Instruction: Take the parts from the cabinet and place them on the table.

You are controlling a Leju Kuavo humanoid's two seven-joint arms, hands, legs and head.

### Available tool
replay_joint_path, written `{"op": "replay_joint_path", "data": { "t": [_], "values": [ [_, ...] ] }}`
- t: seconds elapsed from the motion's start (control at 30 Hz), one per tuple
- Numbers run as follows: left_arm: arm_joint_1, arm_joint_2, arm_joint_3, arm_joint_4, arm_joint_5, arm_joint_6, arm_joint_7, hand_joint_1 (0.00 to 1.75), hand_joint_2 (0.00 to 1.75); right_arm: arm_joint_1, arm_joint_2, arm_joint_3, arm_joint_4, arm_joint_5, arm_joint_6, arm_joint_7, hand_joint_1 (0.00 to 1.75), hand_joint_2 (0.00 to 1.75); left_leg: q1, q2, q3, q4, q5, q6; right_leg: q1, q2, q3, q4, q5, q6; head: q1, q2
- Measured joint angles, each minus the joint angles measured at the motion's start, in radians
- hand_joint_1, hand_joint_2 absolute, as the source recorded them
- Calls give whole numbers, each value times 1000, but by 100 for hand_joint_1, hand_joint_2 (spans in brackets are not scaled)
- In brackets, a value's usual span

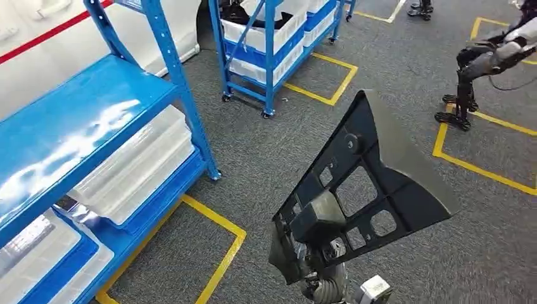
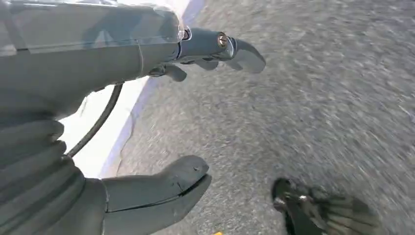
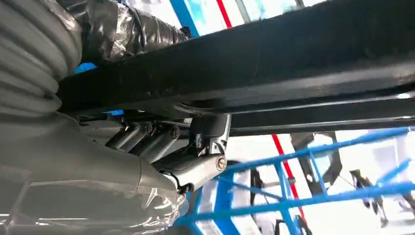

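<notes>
Right hand (image 1: 316, 229) grips a flat, black triangular part (image 1: 373, 183) with cutouts.

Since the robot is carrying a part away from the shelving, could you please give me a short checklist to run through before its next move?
1. Part in hand: ok. The right hand grips the black triangular panel near its lower corner.
2. Grip closed on the panel: ok. In the right wrist view the fingers curl against the panel's edge.
3. Left hand free: ok. Its fingers are apart and it holds nothing.
4. Panel clear of the blue shelf rack: ok. It is apart from the rack, over grey carpet.
5. Destination table located: cannot tell.
6. Path ahead: cannot tell. Another robot stands at the far right.
</notes>
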Motion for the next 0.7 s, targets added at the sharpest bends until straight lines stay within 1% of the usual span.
{"op": "replay_joint_path", "data": {
  "t": [0.03,0.07,0.1,0.13,0.17,0.2,0.23,0.27,0.3,0.33,0.37,0.4,0.43,0.47,0.5,0.53,0.57,0.6,0.63,0.67,0.7],
  "values": [
    [2,0,0,0,-2,0,0,0,175,1,0,0,0,2,0,0,175,175,0,-1,-27,50,-6,0,1,16,0,2,0,0,0,0],
    [4,0,0,0,-5,1,0,0,175,2,0,-1,0,3,0,0,175,175,0,-1,-27,42,18,3,2,32,0,4,0,0,0,0],
    [6,0,0,0,-6,2,0,0,175,2,0,-1,0,3,0,0,175,175,0,-3,-8,-9,59,6,2,47,1,6,0,0,0,0],
    [5,0,0,0,-7,2,0,0,175,2,0,-1,0,3,0,0,175,175,0,-12,28,-97,113,10,2,63,3,8,-1,1,0,0],
    [5,0,0,0,-9,5,-1,0,175,2,0,-1,0,4,1,0,175,175,0,-34,65,-185,159,14,2,75,3,11,-1,2,0,0],
    [6,3,0,0,-18,12,-2,0,175,2,0,-1,0,4,1,0,175,175,2,-108,85,-237,161,23,0,85,-3,13,-1,5,1,0],
    [6,2,0,0,-22,17,-2,0,175,1,0,-1,0,5,1,0,175,175,4,-116,84,-260,162,24,4,97,-10,22,0,13,1,0],
    [5,2,0,0,-29,25,1,0,175,4,0,-2,-1,8,0,0,175,175,-1,-103,83,-251,162,24,-3,108,-17,19,5,21,0,0],
    [2,2,0,0,-32,32,1,0,175,7,1,-4,-3,10,-2,0,175,175,-5,-94,85,-250,162,29,-8,123,-20,15,9,31,0,0],
    [2,2,0,0,-32,35,2,0,175,10,3,-6,-4,11,-3,0,175,175,-6,-83,86,-253,165,33,-9,134,-21,11,13,38,1,0],
    [2,2,0,0,-34,36,1,0,175,13,3,-9,-6,12,-4,0,175,175,-2,-71,90,-265,173,41,-4,145,-24,9,17,46,0,0],
    [1,-1,0,0,-37,37,0,0,175,18,4,-12,-9,14,-5,0,175,175,2,-50,94,-275,180,49,-3,83,-29,29,2,45,1,0],
    [1,-1,0,0,-39,38,-7,0,175,18,5,-13,-13,20,-10,0,175,175,1,-37,93,-278,182,56,1,28,-55,81,-39,48,1,0],
    [4,0,0,0,-40,38,-12,0,175,18,5,-12,-14,26,-16,0,175,175,-1,-21,92,-277,181,57,-1,6,-90,154,-81,53,1,0],
    [6,0,0,0,-41,38,-18,0,175,19,5,-12,-16,27,-23,0,175,175,-3,-4,91,-277,181,58,-3,-3,-130,240,-120,56,1,0],
    [7,0,0,0,-42,38,-24,0,175,20,5,-12,-17,28,-31,0,175,175,-3,12,90,-276,180,58,-5,-5,-160,305,-140,60,2,0],
    [7,0,0,0,-42,38,-27,0,175,21,5,-12,-17,28,-37,0,175,175,-3,27,90,-276,180,58,-8,-7,-167,322,-136,62,1,0],
    [6,0,0,0,-43,38,-31,0,175,22,5,-12,-18,28,-39,0,175,175,-3,41,90,-276,179,57,-9,-11,-149,293,-112,63,2,0],
    [5,0,0,0,-43,39,-36,0,175,22,5,-12,-18,27,-40,0,175,175,-3,53,92,-276,177,55,-9,-17,-107,221,-73,62,1,0],
    [3,0,0,0,-44,39,-39,0,175,23,5,-12,-18,26,-41,0,175,175,-3,64,96,-276,175,52,-9,-31,-50,122,-33,59,1,0],
    [3,-2,0,0,-44,38,-42,0,175,23,5,-12,-18,24,-42,0,175,175,-4,73,100,-274,172,48,-4,-74,6,33,-7,51,1,0]
  ]
}}
